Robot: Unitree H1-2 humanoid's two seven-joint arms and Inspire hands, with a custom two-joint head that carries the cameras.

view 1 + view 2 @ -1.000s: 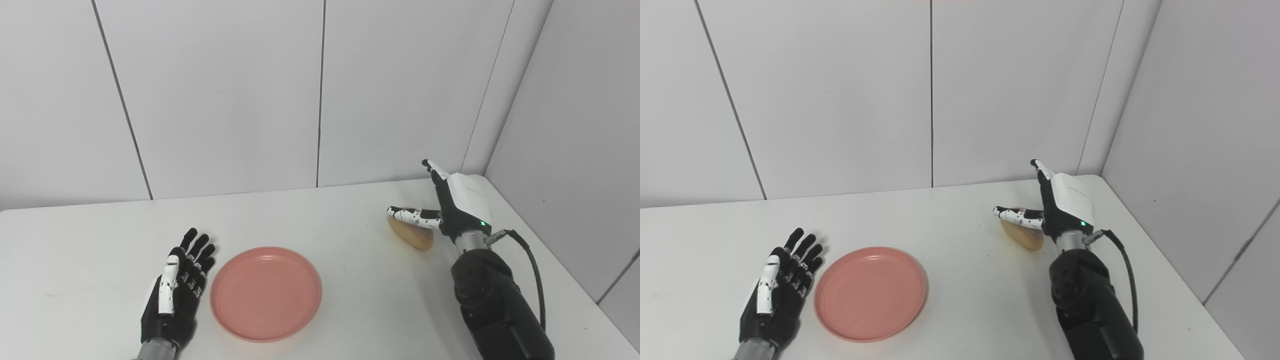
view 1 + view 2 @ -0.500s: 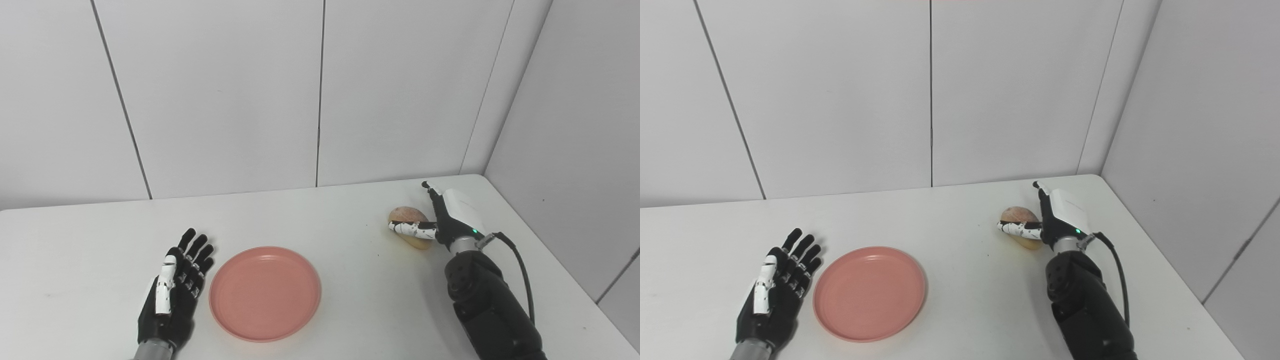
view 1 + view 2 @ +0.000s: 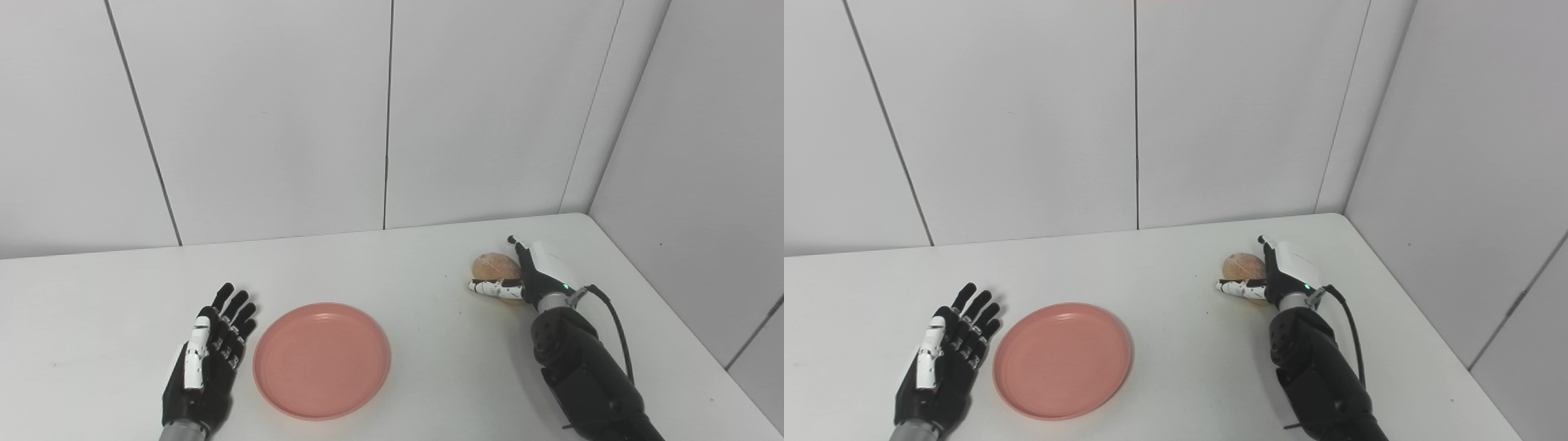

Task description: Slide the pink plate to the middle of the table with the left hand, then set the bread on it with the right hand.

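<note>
The pink plate (image 3: 321, 361) lies flat on the white table (image 3: 429, 367), left of the middle and near the front edge. My left hand (image 3: 205, 367) rests open, palm toward the plate, just left of the plate, a small gap from its rim. The bread (image 3: 493, 266), a round brown roll, sits on the table at the right. My right hand (image 3: 539, 272) is low at the bread with its fingers straight along the roll's right side and the thumb stretched across its front. The hand is open; its fingers have not closed on the roll.
White wall panels close off the table's back edge and its right side, close behind the bread. A black cable (image 3: 615, 318) loops from the right wrist. The table's right edge runs near the right forearm (image 3: 582, 373).
My right hand has sunk from above the bread down to table level, so the roll now shows between thumb and fingers. The left hand has drawn back slightly toward the front edge. The plate has not moved.
</note>
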